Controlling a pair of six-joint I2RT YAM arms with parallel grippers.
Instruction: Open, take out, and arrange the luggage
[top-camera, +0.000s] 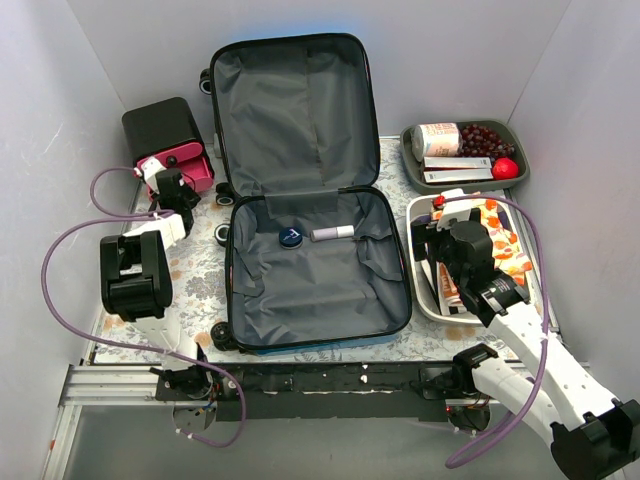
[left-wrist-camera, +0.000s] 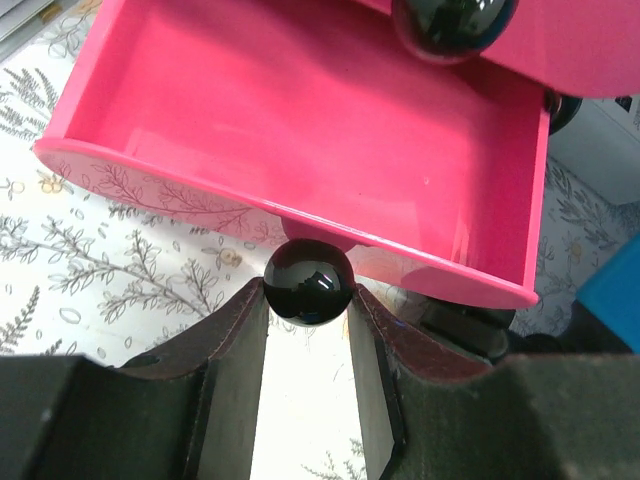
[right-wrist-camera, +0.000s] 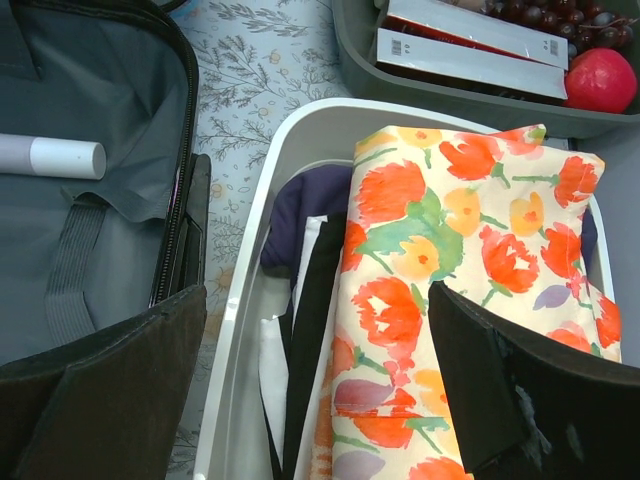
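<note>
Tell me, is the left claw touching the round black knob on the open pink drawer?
Touching. The left wrist view shows the left gripper closed on the black knob, a finger pressed against each side with no gap.

2 arms are seen: the left arm and right arm are built of white links and boxy black joints. Lilac cables are looped alongside. Dark flat jaws are shown.
</note>
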